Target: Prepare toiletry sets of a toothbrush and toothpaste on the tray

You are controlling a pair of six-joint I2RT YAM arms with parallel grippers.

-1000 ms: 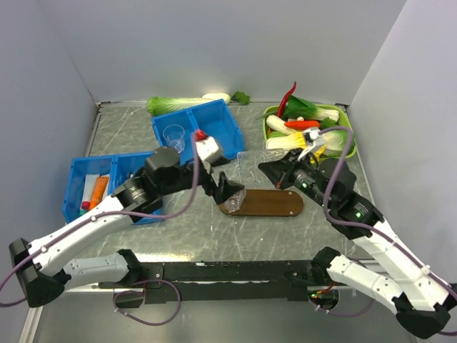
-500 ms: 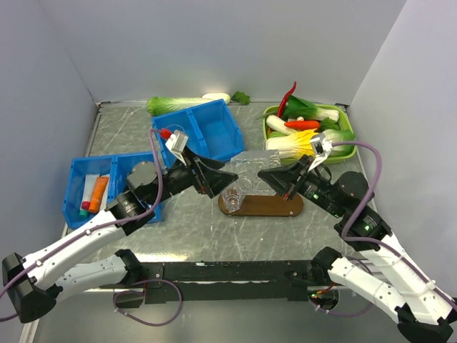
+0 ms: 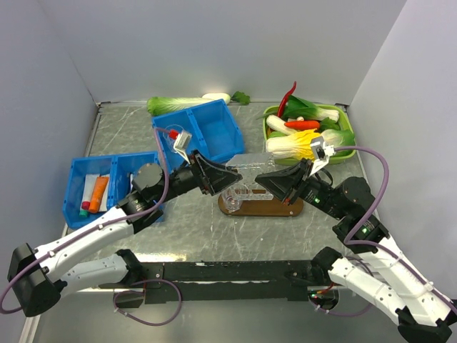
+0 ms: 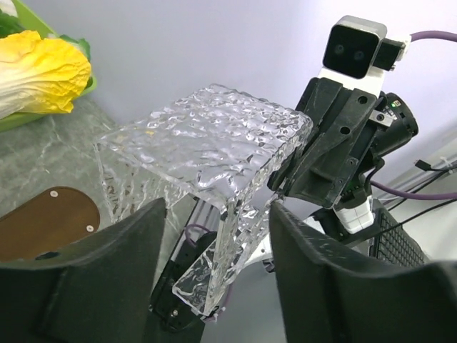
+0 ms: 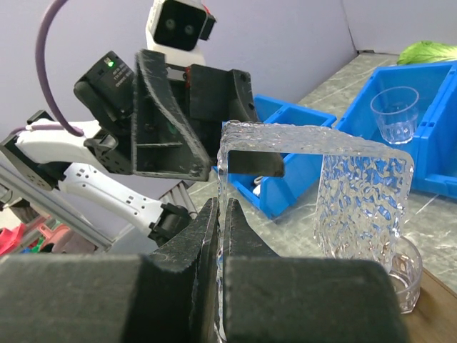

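Observation:
The dark-brown tray (image 3: 275, 206) lies mid-table with one clear cup (image 3: 232, 199) on its left end; the cup also shows in the right wrist view (image 5: 405, 270). My right gripper (image 3: 265, 180) (image 5: 223, 207) is shut on one wall of a clear rippled plastic stand (image 3: 250, 168) (image 5: 357, 193) and holds it over the tray. My left gripper (image 3: 227, 176) (image 4: 218, 211) is closing, its fingers (image 4: 107, 279) either side of that same wall without touching it. A second cup (image 5: 394, 114) stands in a blue bin. Tubes (image 3: 93, 191) lie in the left bin. I see no brushes.
Two blue bins stand at the left (image 3: 78, 187) and the back middle (image 3: 214, 128). A green vegetable tray (image 3: 344, 114) is at the back right, with a yellow cabbage (image 4: 36, 75). A green cabbage (image 3: 175, 105) lies by the back wall.
My left gripper has turned, risen and begun to close around the clear stand. My right gripper has risen a little with the stand, now above the tray.

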